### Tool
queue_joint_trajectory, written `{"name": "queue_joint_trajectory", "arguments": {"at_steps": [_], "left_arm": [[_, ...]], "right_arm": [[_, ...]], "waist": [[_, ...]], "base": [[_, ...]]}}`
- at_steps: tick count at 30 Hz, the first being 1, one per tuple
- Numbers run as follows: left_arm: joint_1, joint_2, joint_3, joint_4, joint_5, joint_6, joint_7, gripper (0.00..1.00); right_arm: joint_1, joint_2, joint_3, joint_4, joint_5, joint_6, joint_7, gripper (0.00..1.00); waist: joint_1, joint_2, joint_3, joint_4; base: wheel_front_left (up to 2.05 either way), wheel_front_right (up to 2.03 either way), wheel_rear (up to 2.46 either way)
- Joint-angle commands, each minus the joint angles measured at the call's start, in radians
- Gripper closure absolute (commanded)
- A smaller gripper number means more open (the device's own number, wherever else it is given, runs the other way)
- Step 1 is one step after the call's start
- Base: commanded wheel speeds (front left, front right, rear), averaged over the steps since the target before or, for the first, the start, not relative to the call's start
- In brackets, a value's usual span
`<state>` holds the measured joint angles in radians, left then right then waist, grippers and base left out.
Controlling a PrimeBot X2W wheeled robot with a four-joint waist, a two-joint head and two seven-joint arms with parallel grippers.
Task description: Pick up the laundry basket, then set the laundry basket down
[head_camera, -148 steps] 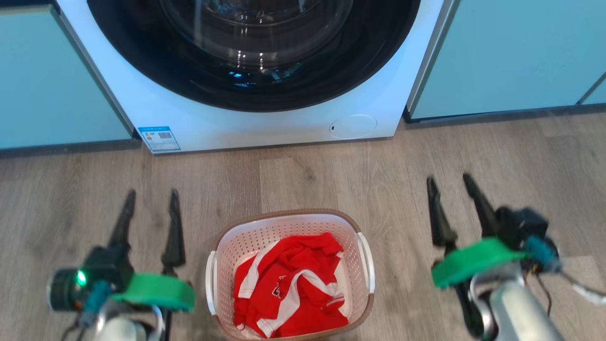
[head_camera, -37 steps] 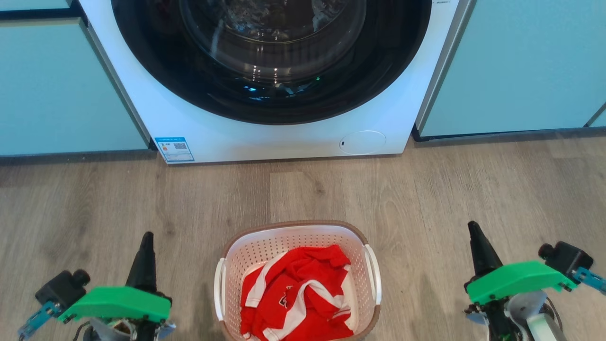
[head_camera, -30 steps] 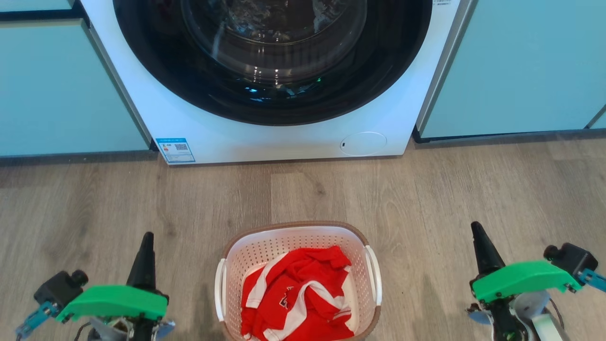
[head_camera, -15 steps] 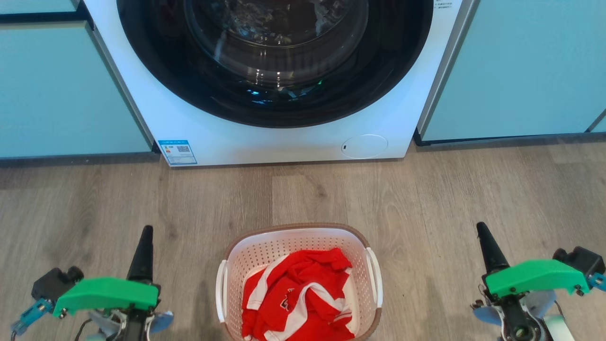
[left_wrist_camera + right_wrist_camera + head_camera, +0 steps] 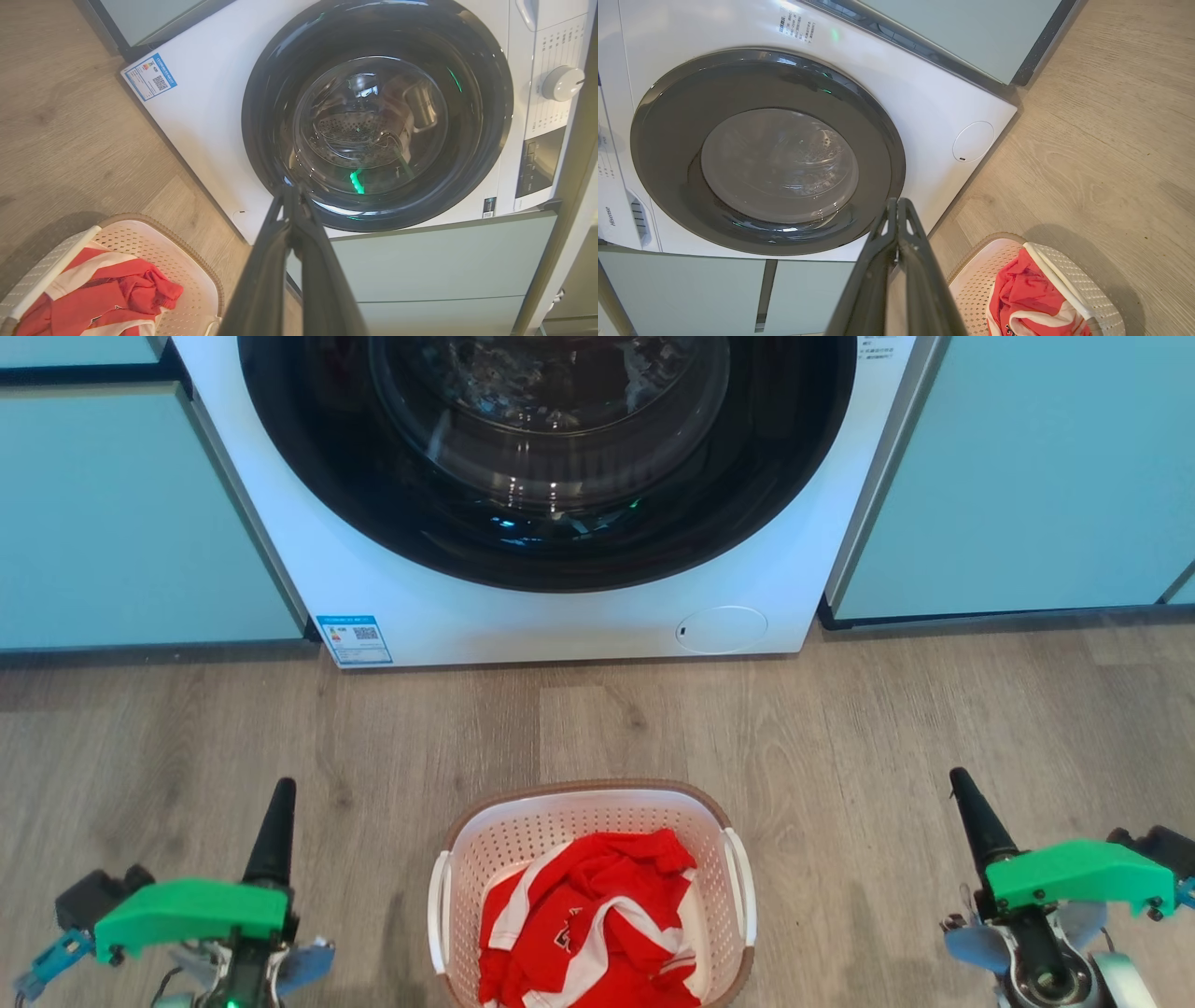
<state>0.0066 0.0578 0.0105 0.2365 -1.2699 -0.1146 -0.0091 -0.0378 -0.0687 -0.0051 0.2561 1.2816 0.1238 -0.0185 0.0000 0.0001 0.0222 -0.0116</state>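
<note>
The laundry basket stands on the wooden floor at the bottom middle of the head view, white and perforated with a brown rim. A red and white garment lies inside it. My left gripper is well to the basket's left, shut and holding nothing. My right gripper is well to its right, also shut and holding nothing. Neither touches the basket. The left wrist view has the left gripper pointing at the washer, with the basket at lower left. In the right wrist view the right gripper does likewise, the basket at lower right.
A white front-loading washing machine with a dark round door stands just beyond the basket. Pale blue-green cabinets flank it on the left and on the right. Wooden floor lies between the basket and the washer.
Since 4.9 s ago both grippers have shut and drawn back outward from the basket. Over the last second the whole picture slid slightly down; the basket stays on the floor.
</note>
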Motion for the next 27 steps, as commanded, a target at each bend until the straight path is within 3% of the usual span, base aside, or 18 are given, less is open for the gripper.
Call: {"name": "queue_joint_trajectory", "arguments": {"at_steps": [1, 27], "left_arm": [[-0.064, 0.015, 0.031, -0.027, -0.027, -0.008, 0.007, 1.0], [-0.105, 0.013, 0.068, 0.002, -0.312, -0.015, 0.086, 1.0]], "right_arm": [[-0.049, -0.014, 0.004, -0.029, 0.03, 0.005, 0.008, 1.0], [-0.064, -0.012, -0.057, -0.016, 0.311, 0.007, 0.085, 1.0]], "waist": [[0.0, -0.0001, -0.001, 0.001], [0.0, -0.0001, -0.016, 0.01]], "base": [[0.0, 0.0, 0.0], [0.0, 0.0, 0.0]]}}
